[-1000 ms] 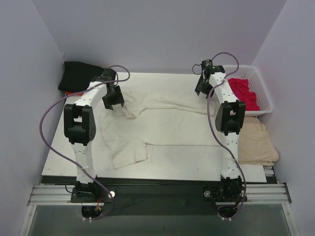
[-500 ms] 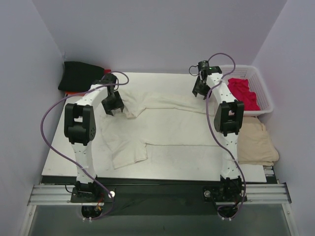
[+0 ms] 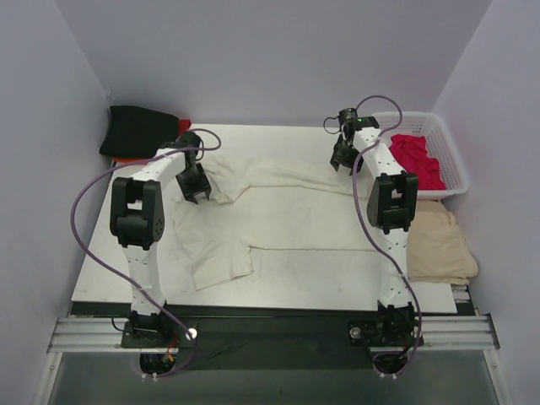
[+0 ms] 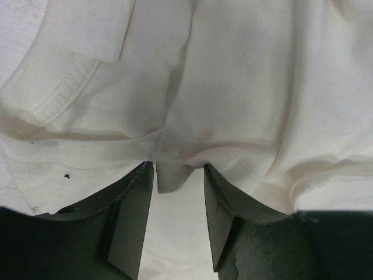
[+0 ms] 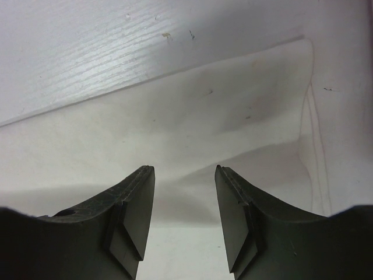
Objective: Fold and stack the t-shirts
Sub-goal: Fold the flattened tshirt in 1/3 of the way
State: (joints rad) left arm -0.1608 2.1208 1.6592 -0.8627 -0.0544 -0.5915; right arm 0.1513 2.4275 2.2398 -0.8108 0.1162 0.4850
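Note:
A large cream-white t-shirt (image 3: 287,215) lies spread across the table, its top edge rumpled. My left gripper (image 3: 195,186) is low over its left shoulder, open, with a fold of cloth (image 4: 169,175) between the fingertips. My right gripper (image 3: 341,159) is open and low over the shirt's far right corner (image 5: 256,111), nothing between the jaws. A black t-shirt (image 3: 135,128) lies folded at the far left on an orange-red one (image 3: 126,158). A crimson t-shirt (image 3: 418,159) lies in the basket.
The white lattice basket (image 3: 451,160) stands at the far right. A tan cloth (image 3: 439,245) lies off the table's right edge. Purple walls close in on both sides and the back. Purple cables loop off both arms.
My left gripper has moved down and a little toward the near side onto the cream-white shirt's top edge. The shirt has not shifted.

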